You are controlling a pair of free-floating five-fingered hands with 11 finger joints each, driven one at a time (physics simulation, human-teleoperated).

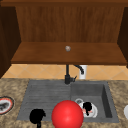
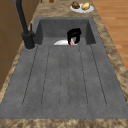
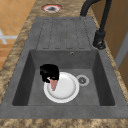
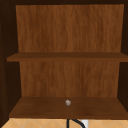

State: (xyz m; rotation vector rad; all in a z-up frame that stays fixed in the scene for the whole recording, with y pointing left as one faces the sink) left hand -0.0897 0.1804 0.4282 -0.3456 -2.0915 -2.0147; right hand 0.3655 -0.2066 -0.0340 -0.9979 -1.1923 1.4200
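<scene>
A: Kitchen sink (image 1: 105, 100) in a speckled tabletop (image 3: 15, 67), wooden shelf (image 1: 67, 53) above.

B: Where's the right robot hand (image 3: 49, 72)?

A: Lower left of the basin, curled round a pinkish piece (image 3: 53, 84) pointing down onto the white plate (image 3: 66, 87), right beneath it.

B: The left robot hand (image 1: 37, 116)?

A: Bottom left, fingers unclear, beside a red ball (image 1: 67, 114).

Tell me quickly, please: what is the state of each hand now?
Left hand: back in front of the counter, fingers cannot be told.
Right hand: in the basin, shut on a small pink thing over the white plate.
</scene>
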